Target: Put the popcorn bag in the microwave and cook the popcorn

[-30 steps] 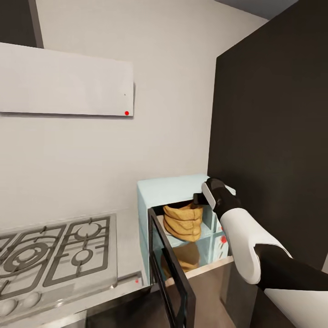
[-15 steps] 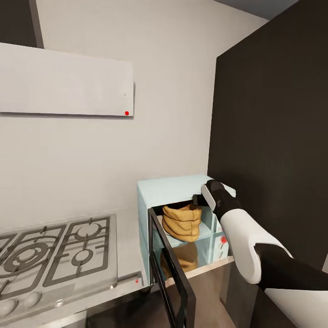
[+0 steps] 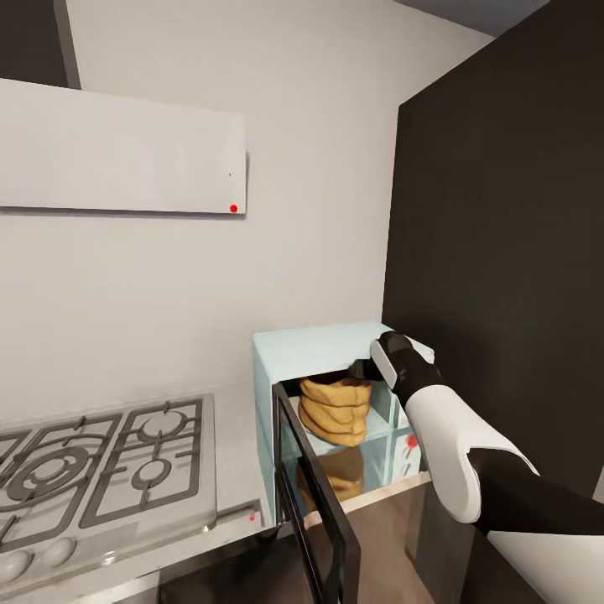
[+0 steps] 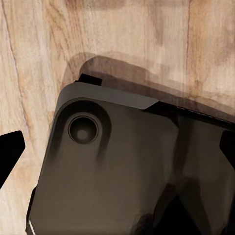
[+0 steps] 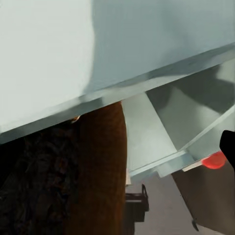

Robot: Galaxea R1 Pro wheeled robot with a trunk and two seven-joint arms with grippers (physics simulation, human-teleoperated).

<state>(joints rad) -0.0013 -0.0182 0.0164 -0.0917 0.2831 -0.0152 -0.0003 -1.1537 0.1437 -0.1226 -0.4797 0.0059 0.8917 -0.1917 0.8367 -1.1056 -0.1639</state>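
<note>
The pale mint-blue microwave (image 3: 323, 352) stands on the countertop (image 3: 236, 436) with its dark glass door (image 3: 315, 512) swung wide open toward me. The tan crumpled popcorn bag (image 3: 337, 413) sits upright inside the cavity, and its brown side (image 5: 100, 171) shows close up in the right wrist view. My right gripper (image 3: 366, 369) is at the cavity's upper front, just over the bag's rim. It is open, with one fingertip (image 5: 228, 144) far out to the side. The popcorn is hidden. My left gripper (image 4: 117, 149) hangs open over my dark base (image 4: 117, 171).
A grey gas hob (image 3: 101, 470) with grey grates lies left of the microwave. A white hood (image 3: 126, 151) hangs above it. A tall dark cabinet (image 3: 503, 252) stands close on the microwave's right. Pale wood floor (image 4: 122, 34) lies under the left gripper.
The popcorn bag has stayed at the same height in the cavity. The right hand has hardly moved.
</note>
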